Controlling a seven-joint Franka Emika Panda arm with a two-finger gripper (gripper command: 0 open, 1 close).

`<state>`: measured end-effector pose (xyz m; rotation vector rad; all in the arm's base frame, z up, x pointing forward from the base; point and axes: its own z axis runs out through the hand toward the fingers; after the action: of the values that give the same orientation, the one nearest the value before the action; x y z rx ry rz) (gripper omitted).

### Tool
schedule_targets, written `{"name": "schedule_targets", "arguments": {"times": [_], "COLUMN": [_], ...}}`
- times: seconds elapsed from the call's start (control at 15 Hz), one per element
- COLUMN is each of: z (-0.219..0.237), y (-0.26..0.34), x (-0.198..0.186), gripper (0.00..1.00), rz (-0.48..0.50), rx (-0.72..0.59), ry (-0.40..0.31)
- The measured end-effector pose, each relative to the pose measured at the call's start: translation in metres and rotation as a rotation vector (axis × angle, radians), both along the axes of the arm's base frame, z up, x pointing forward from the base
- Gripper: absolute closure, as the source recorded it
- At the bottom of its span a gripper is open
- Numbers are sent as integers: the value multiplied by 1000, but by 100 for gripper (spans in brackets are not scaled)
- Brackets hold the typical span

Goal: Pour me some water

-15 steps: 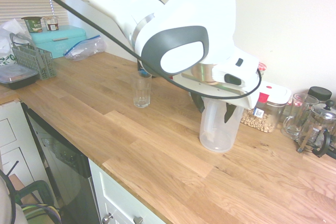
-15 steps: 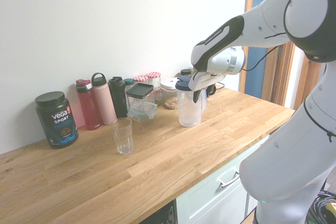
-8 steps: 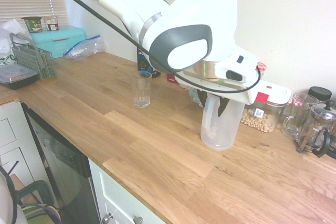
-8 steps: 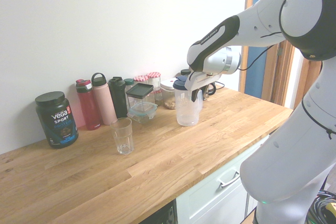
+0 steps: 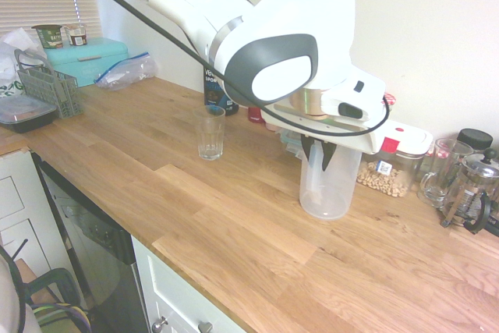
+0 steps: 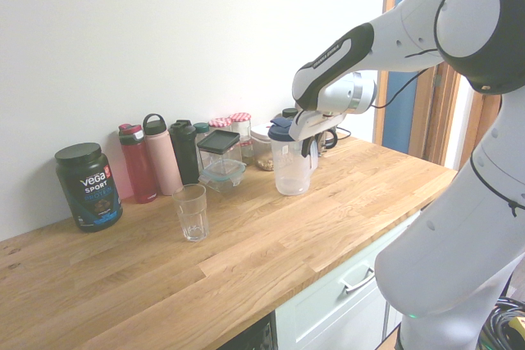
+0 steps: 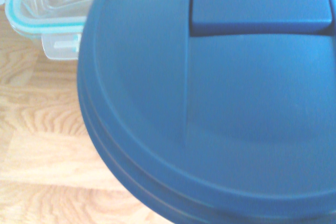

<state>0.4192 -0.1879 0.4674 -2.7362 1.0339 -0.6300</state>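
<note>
**Gripper closes on the pitcher's handle**

The gripper (image 6: 309, 147) now has its fingers pinched in on the handle of the pitcher (image 6: 290, 168); a second ago they stood wide on either side of it, and half a second ago they were partway in. In the first exterior view the dark fingers (image 5: 328, 154) hang down against the upper side of the pitcher (image 5: 327, 185), just under the white hand.

The pitcher itself is a clear plastic jug with a blue lid (image 7: 220, 103), which fills most of the wrist view. It stands upright on the wooden countertop (image 5: 234, 224), as in the earlier frames, though it sits a touch nearer the glass than it did a second ago. Whether it holds water, I cannot tell.

The drinking glass (image 6: 191, 212) stands upright, well apart from the pitcher, unmoved. Behind it along the wall stand a dark protein tub (image 6: 89, 185) and three tall bottles (image 6: 160, 154). A clear food container (image 6: 221, 175) with a teal-edged lid lies just beside the pitcher, and its corner shows in the wrist view too.
</note>
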Motion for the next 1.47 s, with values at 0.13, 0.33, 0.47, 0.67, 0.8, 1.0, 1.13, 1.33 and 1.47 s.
{"name": "schedule_targets", "arguments": {"times": [0.13, 0.33, 0.47, 0.67, 0.8, 1.0, 1.13, 1.33, 1.47], "z": [34, 91, 114, 111, 101, 95, 93, 93, 93], "y": [0, 15, 42, 105, 146, 202, 222, 237, 248], "x": [1, -15, -15, 6, 22, 52, 73, 95, 101], "gripper": [100, 100, 100, 100, 100, 100, 100, 100, 100], "rz": [61, 237, 356, 517, 615, 755, 834, 933, 998], "rx": [3, 25, 25, -28, -76, -165, -241, -371, -464], "ry": [9, 83, 130, 201, 261, 357, 425, 527, 588]}}
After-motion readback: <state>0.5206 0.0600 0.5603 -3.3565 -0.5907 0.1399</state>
